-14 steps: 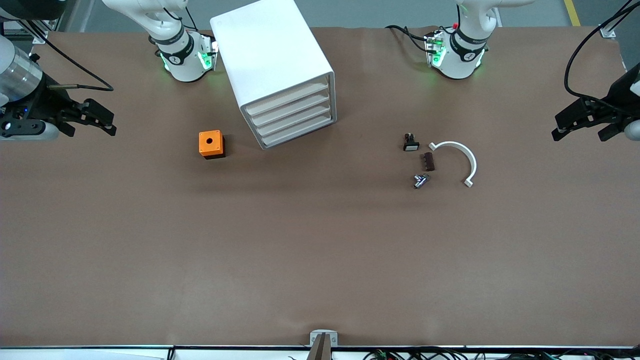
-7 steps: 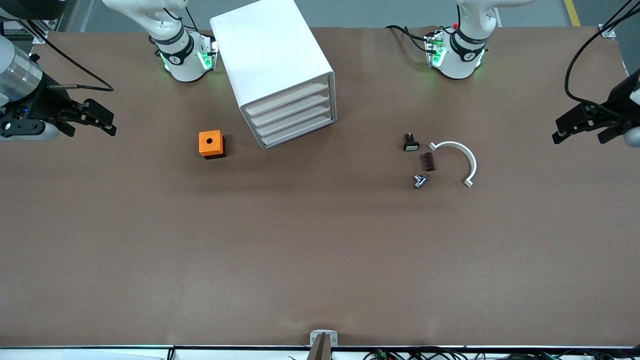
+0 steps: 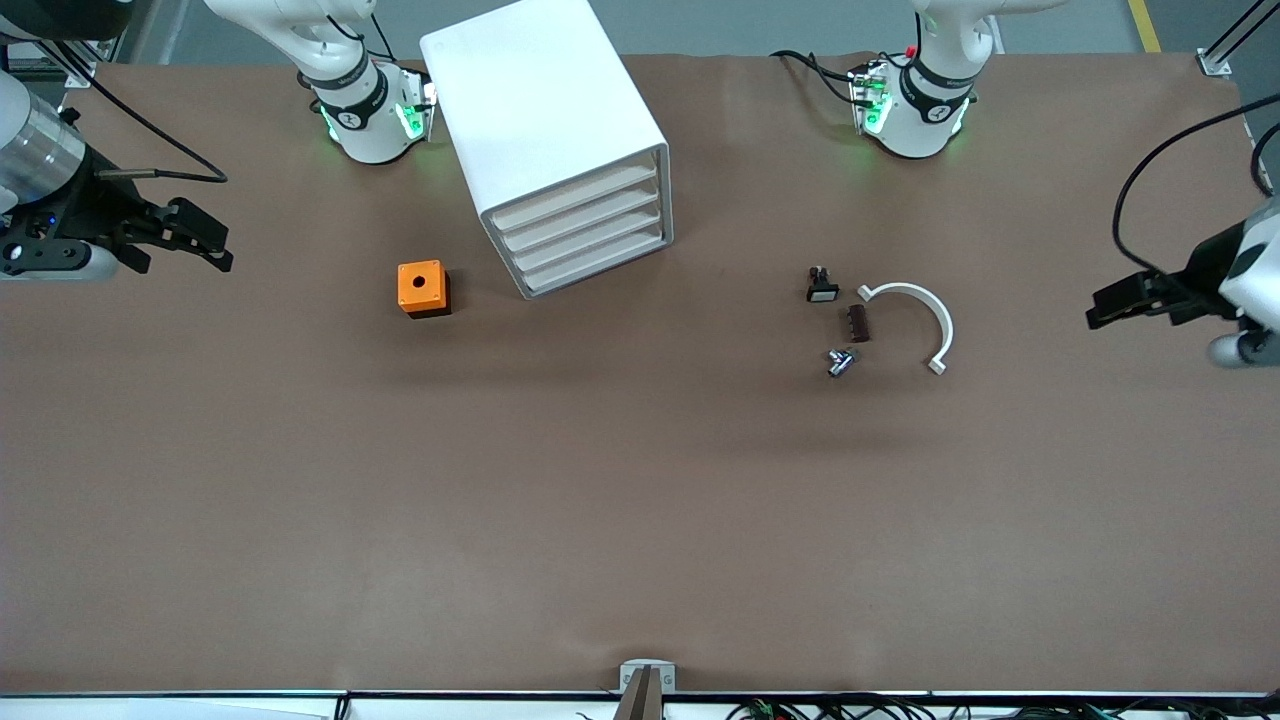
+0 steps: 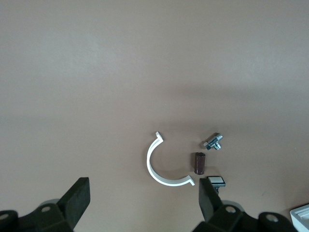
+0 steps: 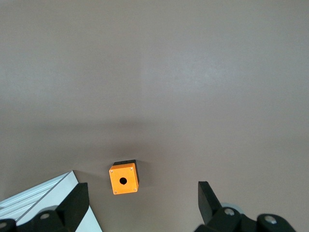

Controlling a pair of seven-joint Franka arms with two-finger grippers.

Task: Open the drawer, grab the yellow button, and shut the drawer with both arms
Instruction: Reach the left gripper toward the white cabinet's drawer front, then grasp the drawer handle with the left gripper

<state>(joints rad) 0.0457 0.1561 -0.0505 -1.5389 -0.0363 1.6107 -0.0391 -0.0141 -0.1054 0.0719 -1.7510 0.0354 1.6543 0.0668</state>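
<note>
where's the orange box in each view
Front view: the orange box sits on the table beside the white cabinet, toward the right arm's end.
Left wrist view: not in it.
Right wrist view: orange box low in the picture, beside the cabinet's corner.
Shared landmark: the cabinet.

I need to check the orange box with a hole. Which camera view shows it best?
The right wrist view: the orange box appears large there, its hole and corner screws clear. The front view shows it smaller, beside the cabinet. The left wrist view does not show it.
</note>
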